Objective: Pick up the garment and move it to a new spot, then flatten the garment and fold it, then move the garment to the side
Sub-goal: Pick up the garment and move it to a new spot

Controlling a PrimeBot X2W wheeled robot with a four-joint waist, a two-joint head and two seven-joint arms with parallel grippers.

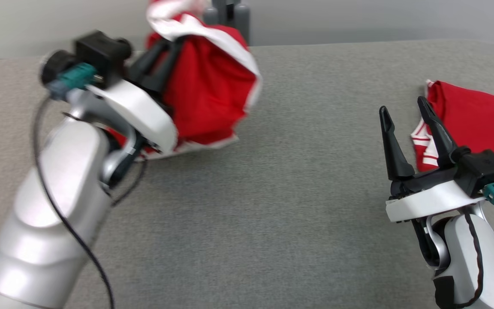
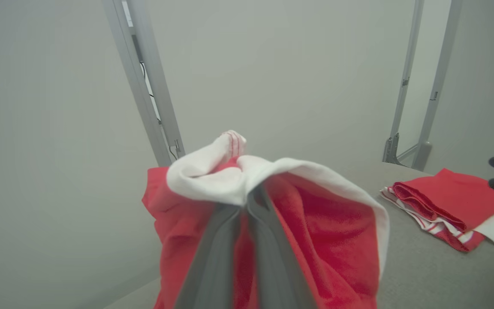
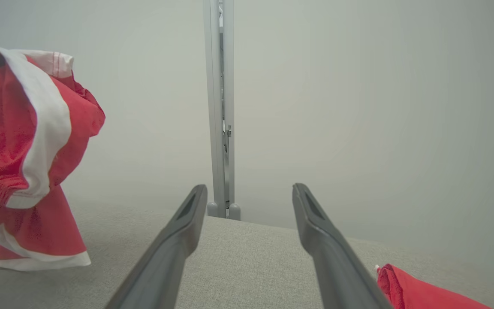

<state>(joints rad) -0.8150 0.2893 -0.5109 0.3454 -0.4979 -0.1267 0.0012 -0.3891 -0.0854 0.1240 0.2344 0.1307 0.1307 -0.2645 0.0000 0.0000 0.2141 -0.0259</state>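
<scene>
A red garment with white trim hangs bunched above the grey table, its lower hem brushing the surface at the back left. My left gripper is shut on the garment's upper part; in the left wrist view its closed fingers run up into the white band of the garment. The same garment dangles at the left of the right wrist view. My right gripper stands open at the right, nothing between its fingers, just left of a folded red cloth.
A folded red and white garment lies at the table's right edge, also seen as the folded garment in the left wrist view. The grey padded table stretches between the arms. Metal frame posts rise behind the far edge.
</scene>
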